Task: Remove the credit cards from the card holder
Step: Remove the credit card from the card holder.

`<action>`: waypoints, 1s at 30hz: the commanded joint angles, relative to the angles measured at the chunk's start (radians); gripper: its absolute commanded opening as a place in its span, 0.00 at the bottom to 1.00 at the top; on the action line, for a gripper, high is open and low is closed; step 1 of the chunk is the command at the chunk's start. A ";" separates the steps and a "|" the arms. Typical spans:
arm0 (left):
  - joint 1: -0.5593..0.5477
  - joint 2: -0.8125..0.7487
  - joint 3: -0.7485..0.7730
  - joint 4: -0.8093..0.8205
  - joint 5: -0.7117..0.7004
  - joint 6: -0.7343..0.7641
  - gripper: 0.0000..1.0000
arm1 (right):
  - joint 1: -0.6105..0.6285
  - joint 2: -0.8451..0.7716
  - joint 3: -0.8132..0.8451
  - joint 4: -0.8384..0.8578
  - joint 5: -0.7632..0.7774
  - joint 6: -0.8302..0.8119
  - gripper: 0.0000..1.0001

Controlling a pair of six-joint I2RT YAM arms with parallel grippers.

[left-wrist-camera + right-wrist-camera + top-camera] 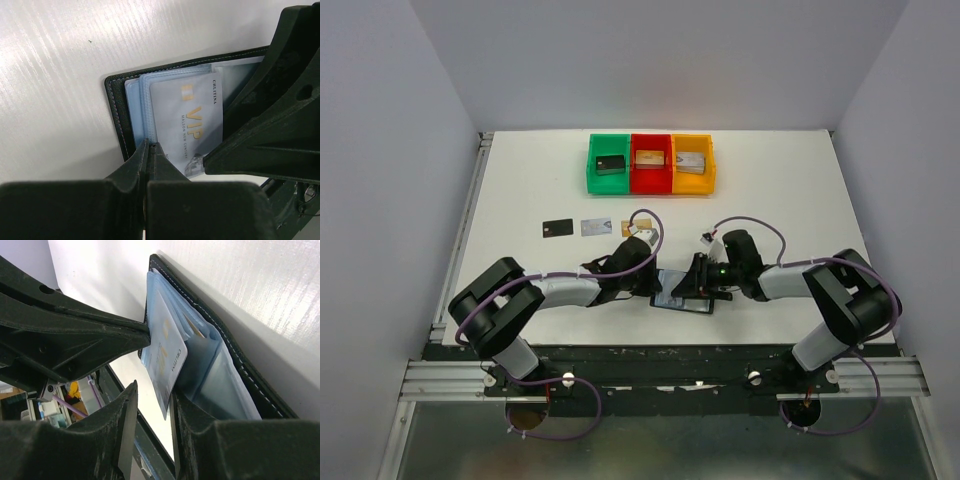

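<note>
The black card holder lies open on the white table between both arms. Its blue-grey sleeves show inside the stitched edge. A pale credit card with gold VIP lettering sticks partway out of a sleeve. My left gripper is shut on the near edge of a lifted sleeve. My right gripper is open. The card's free corner hangs between its fingers and rests against the right one. Three more credit cards lie on the table further left: black, silver and tan.
Green, red and yellow bins stand in a row at the back, each with one or more credit cards inside. The table's front edge and a black rail run just below the card holder. Both grippers nearly touch over it.
</note>
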 commanded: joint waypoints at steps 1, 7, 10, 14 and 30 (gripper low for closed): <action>-0.018 0.057 -0.035 -0.036 0.024 -0.008 0.00 | 0.007 0.022 0.018 0.058 -0.023 0.007 0.39; -0.015 0.035 -0.051 -0.059 -0.004 -0.017 0.00 | 0.007 -0.026 0.010 0.021 -0.001 -0.010 0.37; -0.010 0.029 -0.051 -0.069 -0.013 -0.019 0.00 | 0.007 -0.050 0.008 -0.009 0.008 -0.019 0.37; -0.002 0.034 -0.058 -0.071 -0.016 -0.029 0.00 | 0.007 -0.087 0.011 -0.043 0.014 -0.032 0.36; 0.007 0.019 -0.089 -0.059 -0.019 -0.040 0.00 | 0.007 -0.173 0.024 -0.166 0.054 -0.078 0.32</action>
